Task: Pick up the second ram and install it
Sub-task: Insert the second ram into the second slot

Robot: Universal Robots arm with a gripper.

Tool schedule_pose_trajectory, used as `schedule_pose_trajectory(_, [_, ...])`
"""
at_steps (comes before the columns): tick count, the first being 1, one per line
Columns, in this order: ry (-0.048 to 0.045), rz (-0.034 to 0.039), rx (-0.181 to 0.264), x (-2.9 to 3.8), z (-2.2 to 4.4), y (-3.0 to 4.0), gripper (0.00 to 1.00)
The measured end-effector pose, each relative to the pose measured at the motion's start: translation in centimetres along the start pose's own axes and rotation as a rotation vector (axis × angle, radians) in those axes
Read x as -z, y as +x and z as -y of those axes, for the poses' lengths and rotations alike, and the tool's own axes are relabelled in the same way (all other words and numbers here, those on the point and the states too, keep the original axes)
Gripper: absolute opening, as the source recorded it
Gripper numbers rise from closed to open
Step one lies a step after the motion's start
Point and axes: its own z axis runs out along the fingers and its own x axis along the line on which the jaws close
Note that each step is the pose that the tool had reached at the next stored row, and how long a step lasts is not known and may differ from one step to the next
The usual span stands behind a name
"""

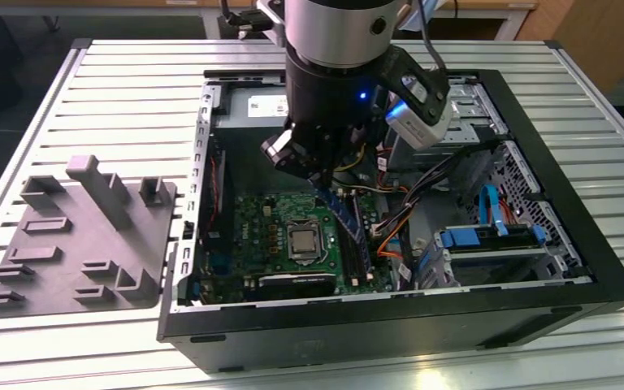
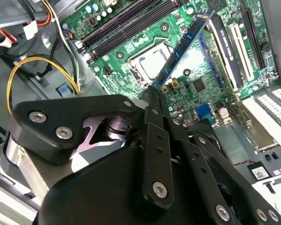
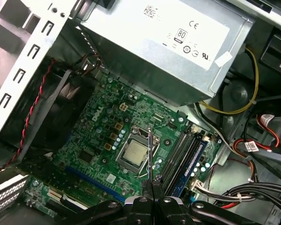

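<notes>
Claw [image 2: 155, 90] closed on the second ram [image 2: 182, 47]; I hold it tilted above the green motherboard [image 3: 98, 136], near the processor socket [image 3: 133, 153]. Open computer case [image 1: 399, 329] lies on a ribbed metal surface [image 1: 127, 81], grey holder tray [image 1: 79, 236] beside it at the exterior view's left. Wooden furniture [image 1: 616, 41] stands beyond the surface's far edge.

At the exterior view's left, the holder tray [image 1: 74, 244] is plain grey on the silver, ribbed table [image 1: 127, 81]. The black case [image 1: 399, 325] frames a green motherboard [image 1: 253, 236] at centre. The second ram [image 2: 185, 44] is dark blue with black chips; the gripper [image 2: 155, 91] is black.
</notes>
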Motion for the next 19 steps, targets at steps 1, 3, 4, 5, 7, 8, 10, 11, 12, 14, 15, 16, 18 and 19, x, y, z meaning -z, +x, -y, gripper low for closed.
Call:
schedule_pose_trajectory(1, [0.0001,0.0002,-0.005,0.0,0.0,0.0,0.12])
schedule_pose_trajectory(3, [0.0003,0.0007,-0.017,0.0,0.01,-0.01,0.12])
schedule_pose_trajectory(4, [0.0004,0.0009,-0.023,0.0,0.01,-0.01,0.12])
schedule_pose_trajectory(5, [0.0006,0.0011,-0.029,0.0,0.01,-0.01,0.12])
schedule_pose_trajectory(7, [0.0008,0.0016,-0.042,0.0,0.01,-0.02,0.12])
schedule_pose_trajectory(8, [0.001,0.0019,-0.049,-0.01,0.01,-0.02,0.12])
schedule_pose_trajectory(10, [0.0014,0.0025,-0.066,-0.01,0.01,-0.02,0.12])
schedule_pose_trajectory(11, [0.0016,0.0029,-0.077,-0.01,0.01,-0.02,0.12])
schedule_pose_trajectory(12, [0.0019,0.0032,-0.087,-0.01,0.01,-0.02,0.12])
schedule_pose_trajectory(14, [0.0023,0.0039,-0.105,-0.01,0.01,-0.02,0.12])
schedule_pose_trajectory(15, [0.0025,0.0042,-0.114,-0.01,0.01,-0.02,0.12])
schedule_pose_trajectory(16, [0.0027,0.0046,-0.123,-0.01,0.01,-0.02,0.12])
schedule_pose_trajectory(18, [0.003,0.0053,-0.141,-0.01,0.01,-0.03,0.12])
schedule_pose_trajectory(19, [0.0033,0.0055,-0.149,-0.01,0.01,-0.03,0.12])
